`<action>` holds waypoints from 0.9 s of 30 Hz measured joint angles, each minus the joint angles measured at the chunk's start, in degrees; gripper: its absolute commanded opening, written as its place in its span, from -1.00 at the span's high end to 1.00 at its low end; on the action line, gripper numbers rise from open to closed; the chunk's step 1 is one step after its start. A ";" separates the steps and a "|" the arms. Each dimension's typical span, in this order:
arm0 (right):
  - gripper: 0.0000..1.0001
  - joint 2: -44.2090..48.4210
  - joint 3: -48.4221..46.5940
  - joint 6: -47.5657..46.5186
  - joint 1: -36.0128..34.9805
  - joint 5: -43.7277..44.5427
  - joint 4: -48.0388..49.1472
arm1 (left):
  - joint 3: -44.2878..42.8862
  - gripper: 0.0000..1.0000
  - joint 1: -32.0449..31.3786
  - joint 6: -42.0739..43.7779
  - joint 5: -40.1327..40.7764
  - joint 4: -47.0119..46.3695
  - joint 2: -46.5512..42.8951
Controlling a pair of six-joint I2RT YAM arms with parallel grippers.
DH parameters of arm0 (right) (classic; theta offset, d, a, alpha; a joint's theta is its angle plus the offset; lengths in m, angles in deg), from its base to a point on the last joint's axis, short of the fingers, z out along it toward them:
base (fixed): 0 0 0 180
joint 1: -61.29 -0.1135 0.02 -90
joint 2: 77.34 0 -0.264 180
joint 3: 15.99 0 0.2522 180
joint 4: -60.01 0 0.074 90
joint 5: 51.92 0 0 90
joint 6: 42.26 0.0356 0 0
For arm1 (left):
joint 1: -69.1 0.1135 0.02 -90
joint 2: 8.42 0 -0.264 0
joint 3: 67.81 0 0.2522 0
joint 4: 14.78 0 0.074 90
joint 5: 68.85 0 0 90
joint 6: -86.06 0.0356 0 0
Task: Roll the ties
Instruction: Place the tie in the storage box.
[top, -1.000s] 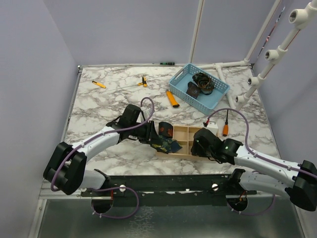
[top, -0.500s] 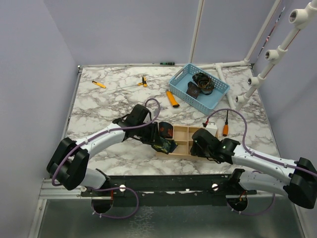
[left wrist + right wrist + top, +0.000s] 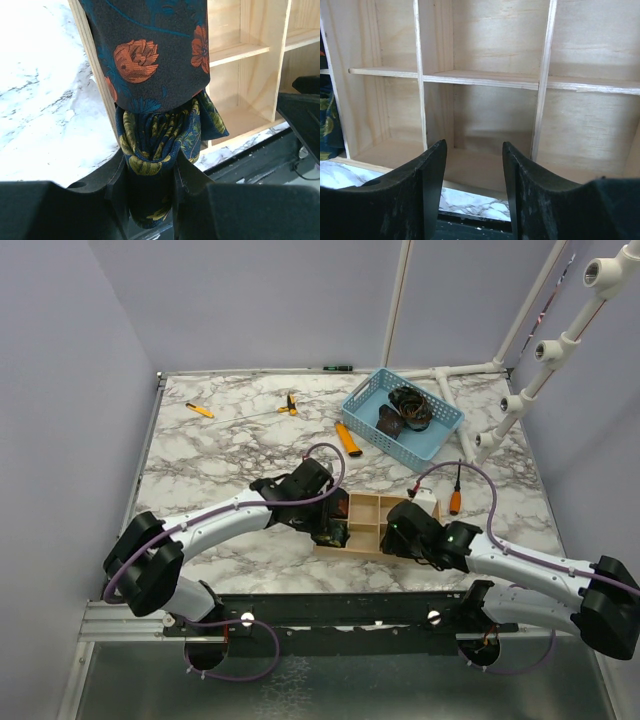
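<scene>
Pinches the coiled navy, yellow-green-flowered fabric tie (image 3: 160, 135) in the left tool (image 3: 150, 175) at the left end of the pale wooden divided tray (image 3: 250, 75), touching a dark orange-flowered tie (image 3: 150, 60); holds the right tool (image 3: 474, 165) spread, empty

Two ties are showing at the middle of the left wrist view: one navy tie (image 3: 155, 145) and one orange-flowered tie (image 3: 150, 55). In the overhead view, two dark rolls (image 3: 410, 403) (image 3: 390, 423) are lying in one blue basket (image 3: 400, 448) at upper right. One wooden tray (image 3: 365, 508) is sitting at centre. Three orange tools (image 3: 199, 410) (image 3: 290, 405) (image 3: 348, 439) are lying across the upper bench (image 3: 220, 455).
</scene>
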 measured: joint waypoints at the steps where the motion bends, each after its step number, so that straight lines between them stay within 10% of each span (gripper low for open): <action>1: -0.04 -0.02 0.22 0.07 0.00 -0.22 0.52 | -0.28 1.00 -0.57 -0.39 1.31 0.48 0.07; 19: -0.01 -6.58 1.95 -0.76 0.15 -4.15 12.85 | -15.47 0.98 -14.27 -7.65 30.05 19.10 13.88; 27: -0.02 -6.60 2.64 -1.64 0.42 -4.92 14.25 | -18.69 0.20 -16.90 -10.88 33.18 22.18 17.29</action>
